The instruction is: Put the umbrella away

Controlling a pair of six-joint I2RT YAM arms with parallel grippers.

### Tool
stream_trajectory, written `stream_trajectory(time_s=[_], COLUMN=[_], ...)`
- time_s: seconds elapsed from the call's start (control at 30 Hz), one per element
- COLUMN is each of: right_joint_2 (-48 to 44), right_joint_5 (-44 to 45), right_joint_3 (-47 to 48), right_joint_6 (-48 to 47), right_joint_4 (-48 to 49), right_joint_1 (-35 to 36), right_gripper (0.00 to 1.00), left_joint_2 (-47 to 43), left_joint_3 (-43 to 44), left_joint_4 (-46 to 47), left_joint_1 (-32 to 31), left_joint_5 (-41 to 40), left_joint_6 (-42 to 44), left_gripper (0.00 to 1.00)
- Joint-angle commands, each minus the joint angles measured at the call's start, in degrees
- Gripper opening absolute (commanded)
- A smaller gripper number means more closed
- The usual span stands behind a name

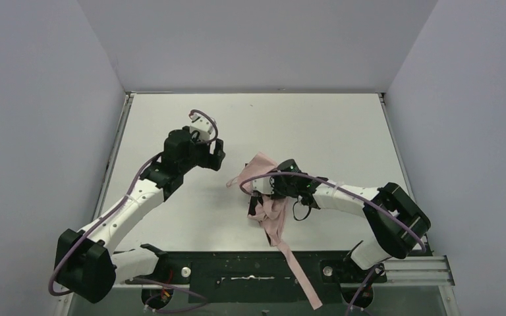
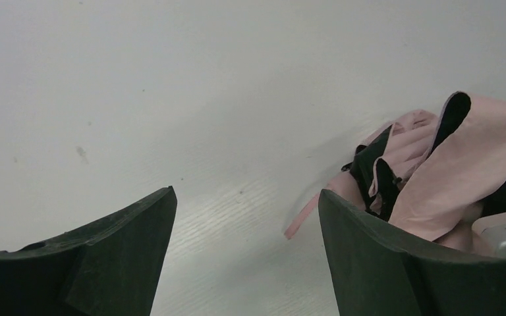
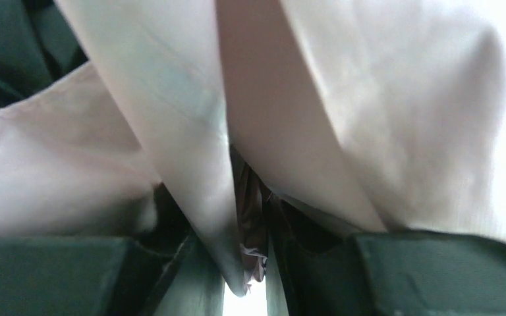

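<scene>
- I am seeing the umbrella [image 1: 273,217] lying crumpled on the white table [image 1: 329,125], just right of the middle and toward the near edge, its pale pink fabric bunched in loose folds.
- One long pink strip [image 1: 300,273] of it is trailing off the near edge of the table and crossing the black base plate [image 1: 237,266] between the two arm mounts.
- The right gripper [image 1: 263,194] is reaching leftward across the table and sitting right in the bunched fabric. In the right wrist view, the right gripper [image 3: 247,257] is clenching a fold of the umbrella [image 3: 342,99]: the two dark fingers are standing close together with pink cloth squeezed in the narrow gap between them, and more fabric is filling nearly the whole view above.
- The left gripper [image 1: 216,157] is hanging over bare table to the left of the umbrella, apart from it.
- In the left wrist view, the left gripper [image 2: 245,194] is showing its fingers spread wide with nothing between them, only the table [image 2: 171,79] underneath.
- From that same view I am looking at the umbrella [image 2: 474,151] off to the right, beside the right-hand finger, with black cloth showing among the pink folds.
- I cannot tell where the shaft or handle is; the folds are hiding it.
</scene>
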Motion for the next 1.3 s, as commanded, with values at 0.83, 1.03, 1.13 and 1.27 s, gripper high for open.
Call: stream_trajectory(time_s=[0.83,1.03,1.13,1.27], right_joint_2=[-0.2,-0.3,-0.6,-1.2], right_joint_5=[3.8,3.6,3.4,2.9], right_joint_3=[-5.9,-5.6,-5.9,-5.9], right_joint_6=[-1.0,-0.3,0.1,1.8], right_joint_4=[13.1,12.7,13.0,13.6], right_joint_1=[3.5,3.4,3.2,2.8], right_gripper=[0.06,0.06,0.06,0.06], left_joint_2=[9.6,12.7,15.6,18.2], left_joint_3=[-5.5,-4.8,-4.5,-3.4], left_joint_4=[16.1,17.6,19.2,20.2], left_joint_1=[0.8,-2.4,-2.4,-2.4], left_joint_5=[32.6,28.8,28.9,32.2], left_joint_6=[-25.5,-26.9,-28.4,-29.7], left_gripper=[0.89,0.81,0.62,0.35])
